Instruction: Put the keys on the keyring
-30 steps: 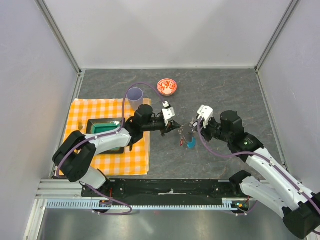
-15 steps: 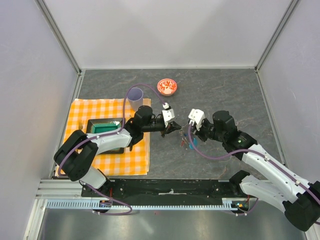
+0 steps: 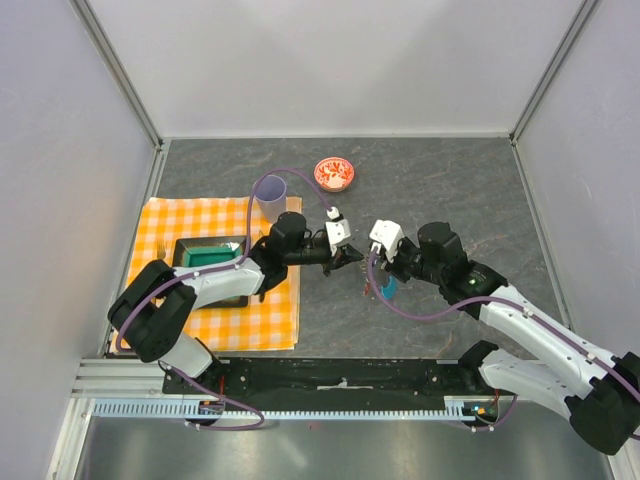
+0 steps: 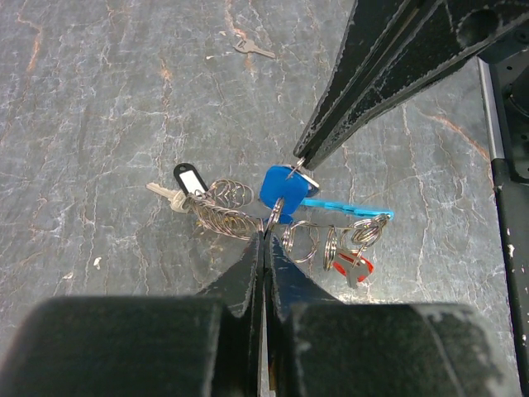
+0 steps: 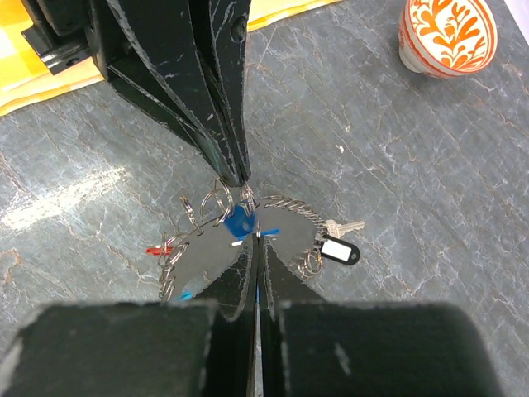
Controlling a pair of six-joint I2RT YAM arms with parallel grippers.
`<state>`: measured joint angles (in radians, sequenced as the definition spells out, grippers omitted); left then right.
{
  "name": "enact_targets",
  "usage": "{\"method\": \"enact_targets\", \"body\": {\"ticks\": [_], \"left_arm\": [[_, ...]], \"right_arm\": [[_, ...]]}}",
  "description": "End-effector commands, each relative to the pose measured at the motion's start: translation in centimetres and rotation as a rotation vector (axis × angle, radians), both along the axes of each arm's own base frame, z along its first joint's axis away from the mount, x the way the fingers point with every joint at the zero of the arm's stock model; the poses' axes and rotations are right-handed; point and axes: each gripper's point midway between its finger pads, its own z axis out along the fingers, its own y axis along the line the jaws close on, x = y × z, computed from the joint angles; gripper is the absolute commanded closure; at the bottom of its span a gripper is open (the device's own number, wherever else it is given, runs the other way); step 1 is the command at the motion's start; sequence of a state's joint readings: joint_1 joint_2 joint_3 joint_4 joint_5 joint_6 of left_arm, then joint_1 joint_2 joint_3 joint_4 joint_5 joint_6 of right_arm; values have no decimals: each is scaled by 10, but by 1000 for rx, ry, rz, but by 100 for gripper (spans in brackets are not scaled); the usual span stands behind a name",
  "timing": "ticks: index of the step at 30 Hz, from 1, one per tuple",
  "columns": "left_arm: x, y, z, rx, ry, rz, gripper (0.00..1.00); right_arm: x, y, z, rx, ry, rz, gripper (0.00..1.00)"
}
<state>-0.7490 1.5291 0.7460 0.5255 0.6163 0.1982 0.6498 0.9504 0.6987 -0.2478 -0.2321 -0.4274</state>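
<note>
The keyring (image 4: pixel 223 219), a grey chain loop with a bright blue crescent fob (image 4: pixel 347 205), hangs between both grippers just above the table; it also shows in the top view (image 3: pixel 380 288). My left gripper (image 4: pixel 266 236) is shut on its chain. My right gripper (image 5: pixel 257 236) is shut on a blue-headed key (image 4: pixel 279 188) at the chain. A red key (image 4: pixel 355 266) and a black-and-white tag (image 4: pixel 188 177) with a silver key hang from the loop. In the top view the left gripper (image 3: pixel 354 258) and the right gripper (image 3: pixel 372 272) nearly touch tip to tip.
A loose small key (image 4: pixel 252 50) lies on the grey table beyond the cluster. A red-and-white bowl (image 3: pixel 334 173) and a purple cup (image 3: pixel 270 192) stand at the back. An orange checked cloth (image 3: pixel 220 310) with a green tray (image 3: pixel 210 257) lies at the left.
My right gripper has moved left towards the left gripper and the keyring cluster. The left gripper has shifted slightly, still shut on the chain.
</note>
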Motion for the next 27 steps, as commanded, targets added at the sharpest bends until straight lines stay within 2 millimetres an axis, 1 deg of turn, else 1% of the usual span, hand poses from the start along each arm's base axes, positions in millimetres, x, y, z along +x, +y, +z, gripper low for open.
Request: {"method": "enact_targets", "body": {"ticks": [1,16,27], "left_arm": [[2,-9,16,-40,-45,-22,98],[2,-11,15,-42,-31,-18,98],[1,-12,19,-59,-31,-20,98]], "right_arm": [[9,9,20,36,-54,5,100],[6,12,14,38,-26,11,100],[3,11,5,24,15,9,100]]}}
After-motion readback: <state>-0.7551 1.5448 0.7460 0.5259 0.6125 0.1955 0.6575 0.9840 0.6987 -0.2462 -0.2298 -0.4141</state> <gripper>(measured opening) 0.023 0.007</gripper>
